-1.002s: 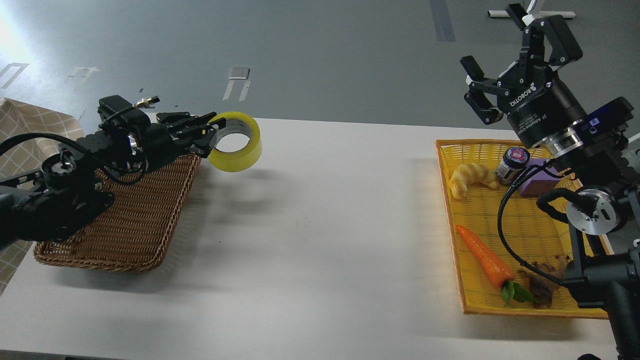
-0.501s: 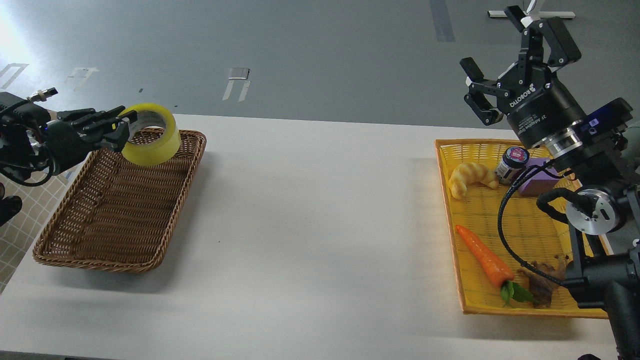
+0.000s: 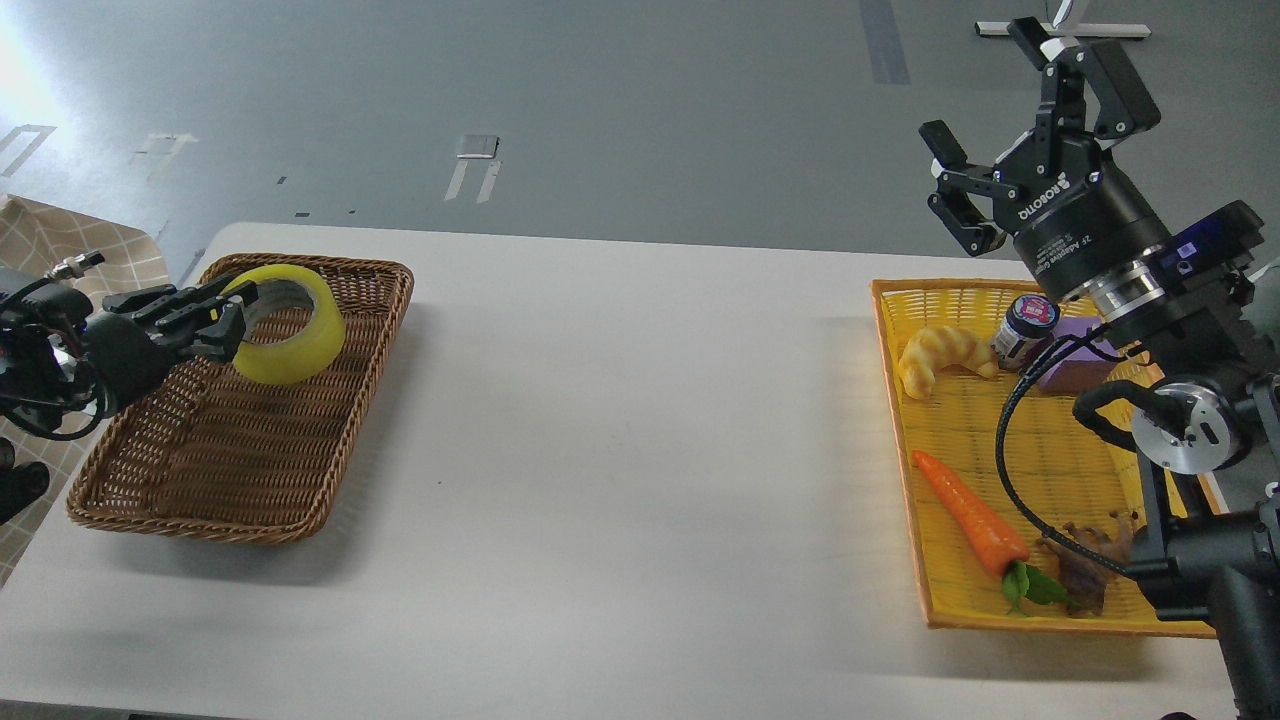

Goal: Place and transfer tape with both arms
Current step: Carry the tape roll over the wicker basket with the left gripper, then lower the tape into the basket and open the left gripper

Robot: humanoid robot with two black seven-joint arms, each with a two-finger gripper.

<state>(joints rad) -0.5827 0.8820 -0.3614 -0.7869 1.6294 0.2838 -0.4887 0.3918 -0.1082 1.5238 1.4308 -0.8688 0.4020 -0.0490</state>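
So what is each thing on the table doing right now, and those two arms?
Tape: held by the left gripper over the brown basket.
Right gripper: fingers open, empty, raised.
Yellow tray: holds the croissant toy, small jar, purple block and carrot.

Black arms (image 3: 1180,300), silver discs, ROBOTIQ-marked pincer (image 3: 1010,130)

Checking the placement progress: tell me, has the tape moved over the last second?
Yes. The tape, held by the left tool, went from right of the brown basket leftward to over its far end.
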